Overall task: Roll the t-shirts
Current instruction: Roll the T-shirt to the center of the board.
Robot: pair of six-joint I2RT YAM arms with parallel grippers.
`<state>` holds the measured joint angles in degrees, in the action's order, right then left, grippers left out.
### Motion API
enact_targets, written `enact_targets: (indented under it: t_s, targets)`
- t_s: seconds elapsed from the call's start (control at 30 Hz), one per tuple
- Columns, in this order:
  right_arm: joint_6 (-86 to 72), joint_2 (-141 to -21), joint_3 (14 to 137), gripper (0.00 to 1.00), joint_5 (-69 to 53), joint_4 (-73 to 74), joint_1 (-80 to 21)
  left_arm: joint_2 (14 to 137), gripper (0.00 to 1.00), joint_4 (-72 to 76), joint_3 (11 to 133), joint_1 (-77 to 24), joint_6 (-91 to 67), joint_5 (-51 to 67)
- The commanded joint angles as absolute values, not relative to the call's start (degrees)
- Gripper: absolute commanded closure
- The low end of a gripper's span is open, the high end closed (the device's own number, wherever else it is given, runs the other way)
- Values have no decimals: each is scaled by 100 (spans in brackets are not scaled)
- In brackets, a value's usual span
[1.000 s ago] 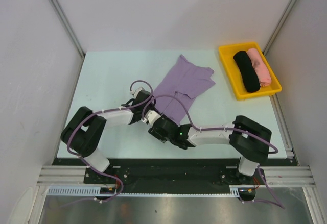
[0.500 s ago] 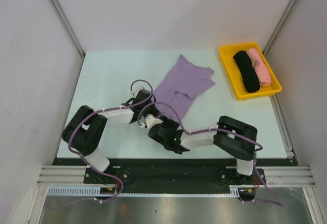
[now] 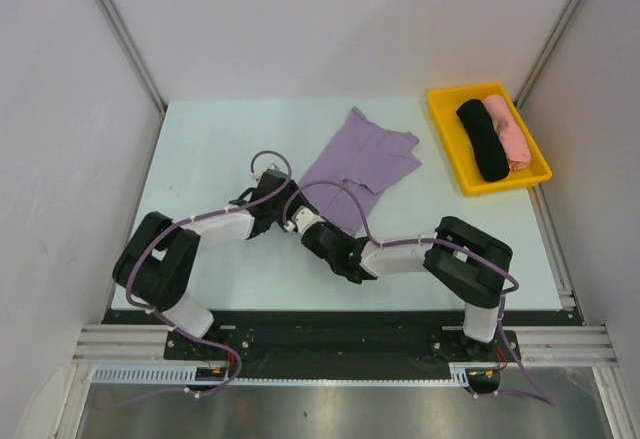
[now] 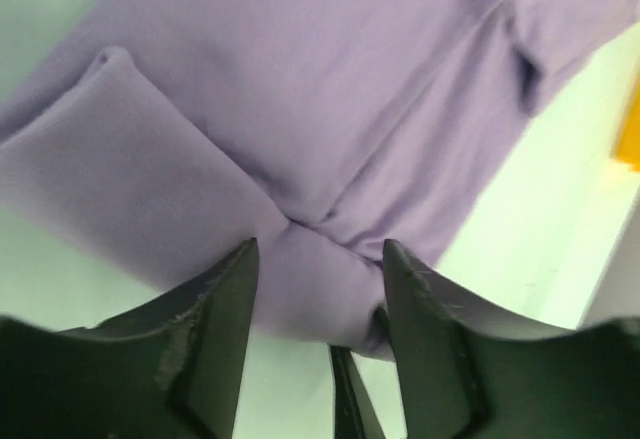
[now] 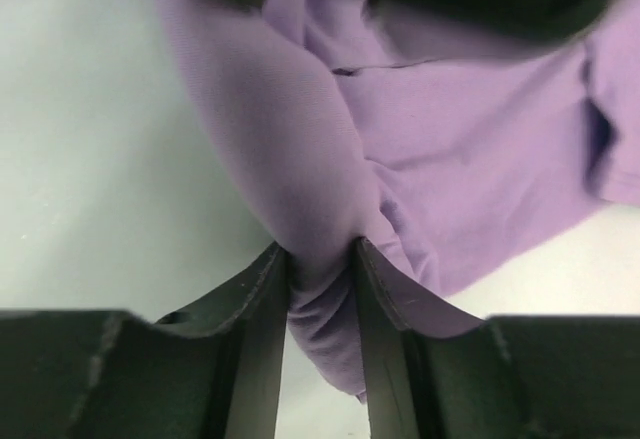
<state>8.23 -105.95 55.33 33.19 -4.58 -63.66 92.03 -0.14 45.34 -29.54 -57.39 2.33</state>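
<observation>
The lavender t-shirt (image 3: 362,164) lies on the table, its near end rolled into a thick fold between the two arms. My left gripper (image 3: 290,201) sits at that end. In the left wrist view the left gripper (image 4: 318,251) stands open, the rolled fold of the t-shirt (image 4: 330,89) lying loose between its fingers. My right gripper (image 3: 306,223) is just in front of it. In the right wrist view the right gripper (image 5: 320,251) is shut on a bunched ridge of the t-shirt (image 5: 470,149), cloth squeezed between both fingers.
A yellow tray (image 3: 436,99) stands at the back right with a black cloth bundle (image 3: 482,141) and a pink cloth bundle (image 3: 510,131) in it. White walls close the table on three sides. A purple cable (image 3: 270,164) loops above the left wrist.
The left gripper has opened and let go of the rolled cloth. The right gripper has closed on the fold, and the right arm has reached further in towards the shirt's near end.
</observation>
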Motion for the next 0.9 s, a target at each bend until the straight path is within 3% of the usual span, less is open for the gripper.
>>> enact_targets:
  t_s: [0.0, 0.17, 0.4, 0.6, 0.87]
  targets:
    - [343, -10266, 5555, 66, 1892, -141, -5942, 8456, 35, -97, 4623, -2664, -5467, 325]
    - [-87, -10143, 5555, 69, 328, -18, -5328, 7762, 31, -342, 4641, -2435, -5361, 211]
    - [-650, -10107, 5555, 71, -1563, 237, -4729, 6805, 41, -405, 3737, -2435, -5826, 9]
    - [-1019, -10151, 5555, 71, -2985, 255, -4623, 5821, 43, -580, 2761, -2557, -6169, -246]
    - [-1598, -10187, 5546, 72, -3745, 167, -4676, 4633, 46, -1133, 1961, -3207, -6582, -667]
